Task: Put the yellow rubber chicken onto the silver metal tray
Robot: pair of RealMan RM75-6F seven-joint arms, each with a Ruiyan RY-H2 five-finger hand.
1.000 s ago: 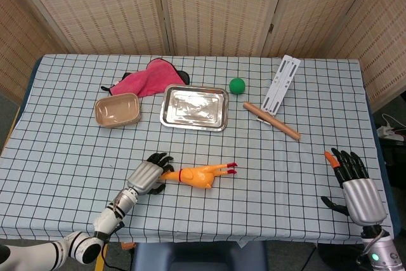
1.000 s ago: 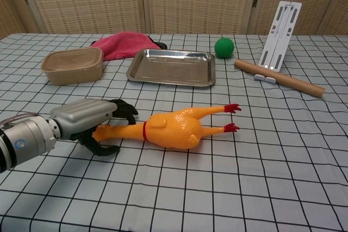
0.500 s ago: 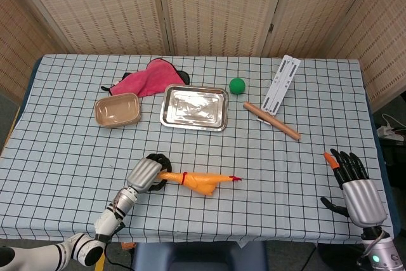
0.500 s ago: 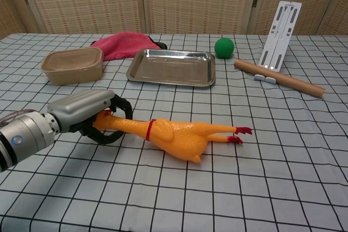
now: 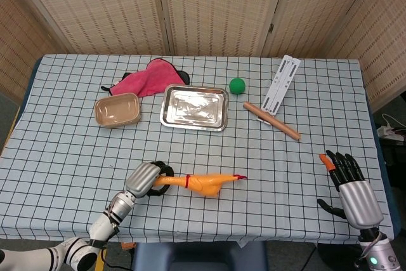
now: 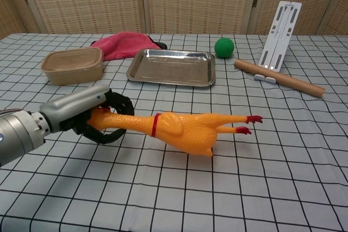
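gripping chicken [image 6: 179,127], left hand [image 6: 87,113] level

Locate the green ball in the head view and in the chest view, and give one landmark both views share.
Head view: the green ball lies upper centre, just right of the silver tray's far corner.
Chest view: the green ball lies upper right of centre, behind the tray's right end.
Shared landmark: the silver tray, left of the ball in both.

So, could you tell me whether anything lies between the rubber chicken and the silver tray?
Nothing visible does. The left hand grips the yellow rubber chicken by its head end, and only bare checked cloth lies between it and the silver metal tray.
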